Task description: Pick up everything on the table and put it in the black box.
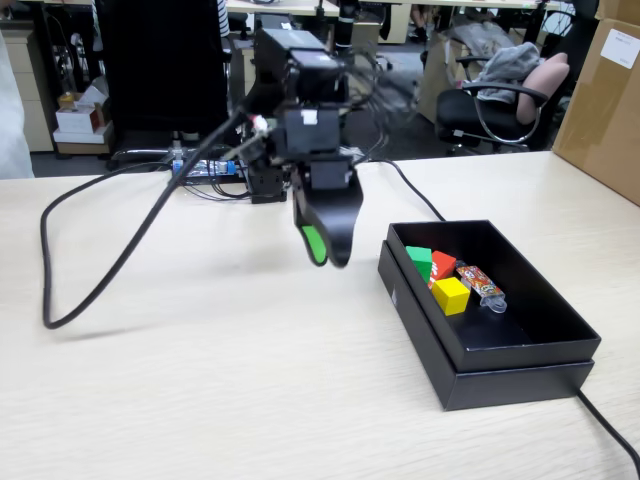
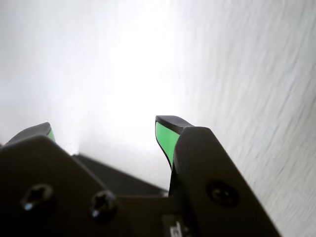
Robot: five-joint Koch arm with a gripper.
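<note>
On the table (image 1: 200, 380), the black box (image 1: 540, 355) sits at the lower right of the fixed view. Inside it, near its left wall, the green cube (image 1: 419, 259) lies farthest back, the red cube (image 1: 443, 266) just right of it, the yellow cube (image 1: 451, 295) in front of both, and a wrapped stick (image 1: 481, 285) right of the cubes. The gripper (image 1: 328, 252) hangs above the tabletop at frame centre, left of the box. A thick cable (image 1: 100, 270) loops across the left half. A carton (image 1: 610, 100) stands at the upper right edge.

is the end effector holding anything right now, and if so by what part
Nothing is held. The end effector is open over bare table, its green-lined fingers apart with only tabletop between them.
</note>
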